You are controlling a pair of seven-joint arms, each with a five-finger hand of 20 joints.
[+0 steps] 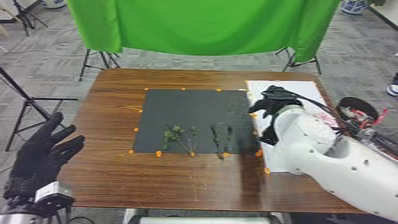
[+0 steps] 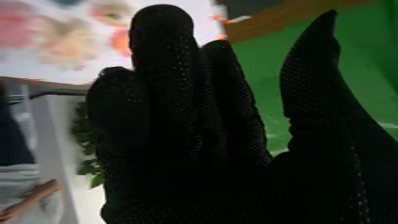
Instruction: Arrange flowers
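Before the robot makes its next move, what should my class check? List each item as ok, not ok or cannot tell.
1. Right hand empty, ready to pick: ok, fingers straight.
2. Left hand away from the dark mat: ok, at the table's left side.
3. Green stems lying on the mat: ok, in its near part.
4. Stems set upright: not ok, they lie flat.
5. Pink and peach blooms on the white sheet: ok.
6. All blooms in the head view unobstructed: not ok, the right arm covers part of the sheet.
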